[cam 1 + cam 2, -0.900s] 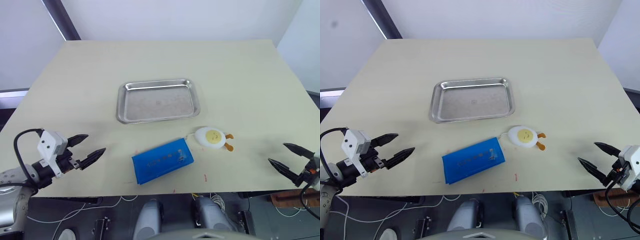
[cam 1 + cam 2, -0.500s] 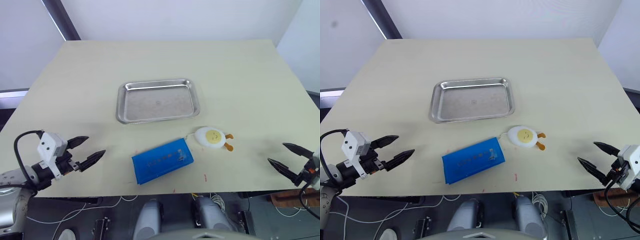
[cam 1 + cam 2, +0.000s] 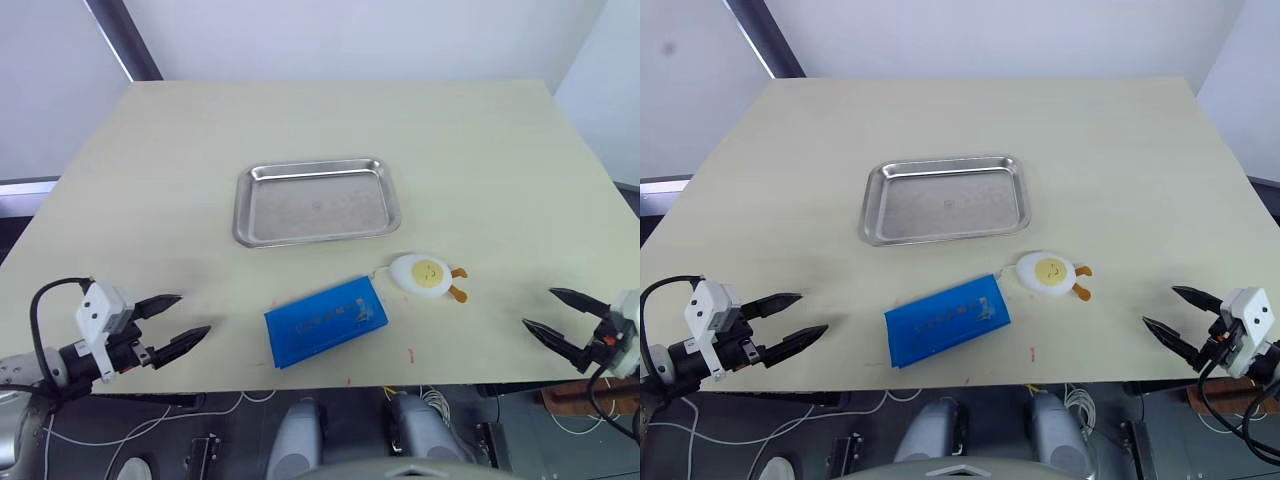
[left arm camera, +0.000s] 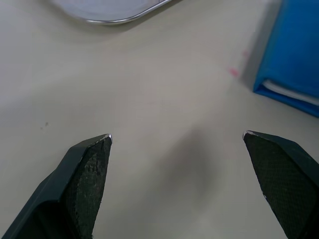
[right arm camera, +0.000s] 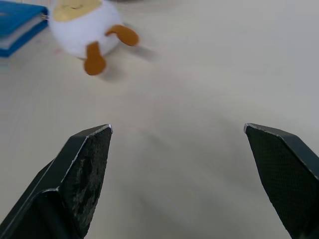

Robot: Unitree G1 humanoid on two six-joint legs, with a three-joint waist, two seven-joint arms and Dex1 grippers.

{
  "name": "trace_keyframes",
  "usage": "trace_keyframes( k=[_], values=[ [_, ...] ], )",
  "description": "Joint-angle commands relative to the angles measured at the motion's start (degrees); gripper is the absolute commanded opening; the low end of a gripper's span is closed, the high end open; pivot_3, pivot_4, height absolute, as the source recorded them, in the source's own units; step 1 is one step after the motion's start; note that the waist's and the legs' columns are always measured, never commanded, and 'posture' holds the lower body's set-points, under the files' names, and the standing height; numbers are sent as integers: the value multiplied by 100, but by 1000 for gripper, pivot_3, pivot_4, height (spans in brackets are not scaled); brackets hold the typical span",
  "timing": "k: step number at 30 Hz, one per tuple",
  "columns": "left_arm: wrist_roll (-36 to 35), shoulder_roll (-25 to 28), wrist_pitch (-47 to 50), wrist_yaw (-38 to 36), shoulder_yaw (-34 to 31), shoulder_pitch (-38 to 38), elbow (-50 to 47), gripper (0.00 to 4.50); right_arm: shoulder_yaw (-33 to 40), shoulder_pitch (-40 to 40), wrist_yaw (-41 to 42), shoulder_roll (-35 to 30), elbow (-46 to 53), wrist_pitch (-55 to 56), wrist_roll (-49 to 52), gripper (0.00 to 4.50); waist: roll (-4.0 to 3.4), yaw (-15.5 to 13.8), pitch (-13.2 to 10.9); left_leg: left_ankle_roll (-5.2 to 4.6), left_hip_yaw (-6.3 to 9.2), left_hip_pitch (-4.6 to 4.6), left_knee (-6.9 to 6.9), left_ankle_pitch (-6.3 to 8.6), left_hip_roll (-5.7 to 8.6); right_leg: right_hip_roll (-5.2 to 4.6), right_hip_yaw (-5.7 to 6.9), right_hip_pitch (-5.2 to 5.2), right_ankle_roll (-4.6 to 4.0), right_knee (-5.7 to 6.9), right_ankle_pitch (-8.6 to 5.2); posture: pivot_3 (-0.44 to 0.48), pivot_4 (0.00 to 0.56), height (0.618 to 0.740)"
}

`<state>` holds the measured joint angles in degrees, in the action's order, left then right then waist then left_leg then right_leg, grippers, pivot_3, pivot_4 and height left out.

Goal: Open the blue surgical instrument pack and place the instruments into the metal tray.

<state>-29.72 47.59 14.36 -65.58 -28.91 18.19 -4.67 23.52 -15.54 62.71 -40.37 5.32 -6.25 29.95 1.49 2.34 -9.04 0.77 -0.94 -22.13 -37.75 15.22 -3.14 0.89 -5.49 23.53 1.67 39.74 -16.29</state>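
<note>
The pack (image 3: 325, 322) lies shut and flat near the front edge of the table (image 3: 300, 120), skewed slightly, with one long side toward the tray (image 3: 316, 201), which sits apart from it further back and is bare inside. It looks like soft fabric over stiff contents, so it should bend little yet slide easily on the smooth top; the metal tools inside, not visible now, likely give it some weight. The left wrist view shows a pale edge between its blue covers, probably the best place to pinch a flap while the other arm pins the body. Dark writing runs along its top face but is too small to read. An egg toy (image 3: 428, 274) with orange feet lies just beside its right end, a thin cord running between them. The left gripper (image 3: 172, 321) and the right gripper (image 3: 555, 316) hang well out to either side, jaws spread wide and empty
</note>
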Motion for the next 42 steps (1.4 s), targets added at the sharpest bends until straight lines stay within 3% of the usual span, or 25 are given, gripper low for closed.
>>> trace_keyframes(
  k=[1,5,11,14,15,16,26,42],
  values=[
    [-155,31,-142,-279,-137,42,-13,4500,-114,70,79,-99,509,-258,232,4463,1,1,0,0,1,0,0,0,0,1,1,0,-1,0,0,0,150,740],
    [-173,-92,-252,-509,62,117,-19,3651,-556,300,86,-25,906,-683,439,3543,0,20,0,0,-1,4,0,0,-3,4,-2,0,-1,1,1,0,150,740],
    [124,-164,-721,-838,569,-38,166,1564,-1499,799,59,228,1106,-779,240,1290,4,-5,2,0,1,1,0,0,-2,2,0,0,-2,1,1,0,150,740],
    [240,-181,-949,-984,851,-173,249,877,-1996,1013,-51,480,1123,-736,40,536,5,1,2,0,1,2,-1,0,-2,3,0,0,-16,2,9,0,150,740],
    [240,-186,-954,-1010,942,-232,249,327,-2180,1100,-155,605,1097,-713,-78,9,7,1,3,0,1,0,0,0,-2,4,1,1,-16,1,9,0,150,740],
    [229,-196,-942,-1028,1013,-281,258,17,-2344,1182,-249,718,1056,-700,-196,0,7,2,3,0,2,1,0,0,-2,4,2,1,-16,2,9,0,150,740],
    [378,-214,-1199,-1132,1417,-550,593,17,-3165,1818,-824,1208,611,-631,-1054,0,6,5,3,0,2,0,-1,0,-3,6,3,2,-17,4,9,0,150,740],
    [401,-531,-1100,-1114,2101,-1263,803,17,-3508,2459,-1196,1622,-10,-393,-1677,0,6,5,3,0,3,-1,-2,0,-2,7,3,2,-18,6,11,0,150,740]
  ],
)
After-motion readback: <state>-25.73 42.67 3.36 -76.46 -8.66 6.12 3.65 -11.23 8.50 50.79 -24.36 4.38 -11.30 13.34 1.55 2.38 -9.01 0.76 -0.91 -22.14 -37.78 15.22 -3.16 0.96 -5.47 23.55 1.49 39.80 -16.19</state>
